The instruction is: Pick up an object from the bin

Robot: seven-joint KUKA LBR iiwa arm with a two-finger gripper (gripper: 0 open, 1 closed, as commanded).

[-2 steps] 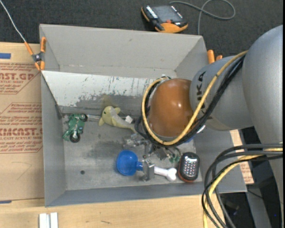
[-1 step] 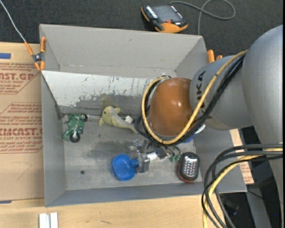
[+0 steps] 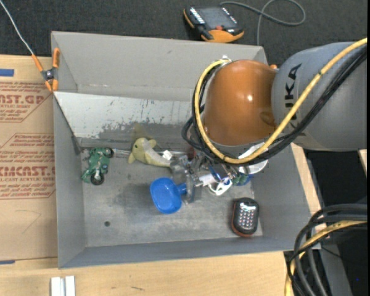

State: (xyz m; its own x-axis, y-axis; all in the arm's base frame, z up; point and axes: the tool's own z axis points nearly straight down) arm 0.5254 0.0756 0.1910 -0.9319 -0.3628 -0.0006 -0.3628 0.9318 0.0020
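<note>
The grey metal bin [image 3: 142, 66] takes up the middle of the camera view, its back wall sloping down to a scuffed floor where a handful of small things lie scattered well apart. In from the right comes the grey arm [image 3: 333, 97], big and bulky, and its wrist sits low over the right half of the floor under a rounded orange cover [image 3: 240, 103], with a yellow cable [image 3: 198, 103] looped round the cover's left edge. Below and to the left of that cover is the gripper [image 3: 189, 180], down near the floor around the middle of the bin; how wide it stands is hard to call from this angle, so I cannot tell whether it is open or closed, or whether it has hold of anything. Right beside it, on its lower left, lies the blue rounded thing [image 3: 164, 197], a smooth bright-blue lump near the centre of the floor and a little towards the front wall, its right edge meeting the gripper or lying just beside it. Up and to the left of the gripper lies a pale yellow toy animal [image 3: 145, 152], stretched out close under the back wall. In the front right corner sits a black keypad device [image 3: 245, 216] with a reddish rim and rows of small light buttons. Over on the far left, near the left wall, lies a small green toy [image 3: 95, 165]. Tucked under the wrist, just right of the gripper, a white and blue piece [image 3: 222, 185] peeks out, too hidden to identify.
</note>
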